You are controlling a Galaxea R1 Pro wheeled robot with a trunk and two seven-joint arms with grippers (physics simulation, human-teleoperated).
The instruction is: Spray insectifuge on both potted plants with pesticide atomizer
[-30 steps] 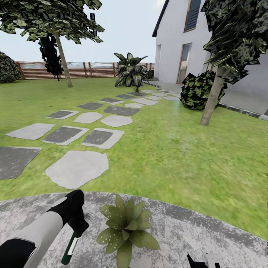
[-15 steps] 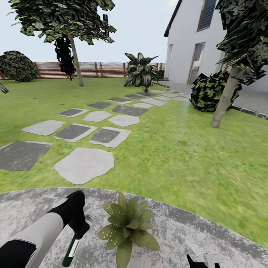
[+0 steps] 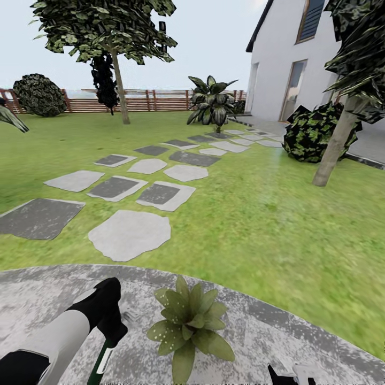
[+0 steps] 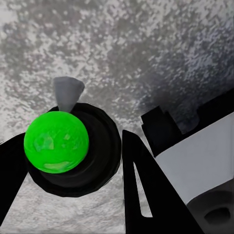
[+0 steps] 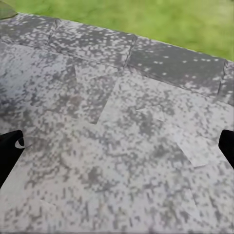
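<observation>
My left gripper (image 3: pixel 111 332) hangs low over the round grey paved patio (image 3: pixel 278 326), shut on the pesticide atomizer (image 3: pixel 100 362). The dark green bottle with its white label strip points down and toward me. In the left wrist view the atomizer (image 4: pixel 56 141) is seen end-on between black fingers (image 4: pixel 146 190), its pale grey spray head (image 4: pixel 67 92) aimed at the paving. One potted plant (image 3: pixel 190 327), a low green rosette, sits on the patio just right of that gripper. The other potted plant is out of view. My right gripper (image 3: pixel 291 375) is open above bare paving, its fingertips (image 5: pixel 9 152) far apart.
Green lawn (image 3: pixel 256 214) with grey stepping stones (image 3: pixel 130 233) runs ahead to a brown slatted fence (image 3: pixel 160 100). A tree (image 3: pixel 120 80) stands at the back left, a trunk (image 3: pixel 334 149) and dark bush (image 3: pixel 315 133) at the right by the white house (image 3: pixel 283 64). A broad-leaved bush (image 3: pixel 213 101) stands far ahead.
The whole head view has slid rightward, so the camera has turned left. The left arm, the atomizer and the plant keep nearly the same places relative to each other.
</observation>
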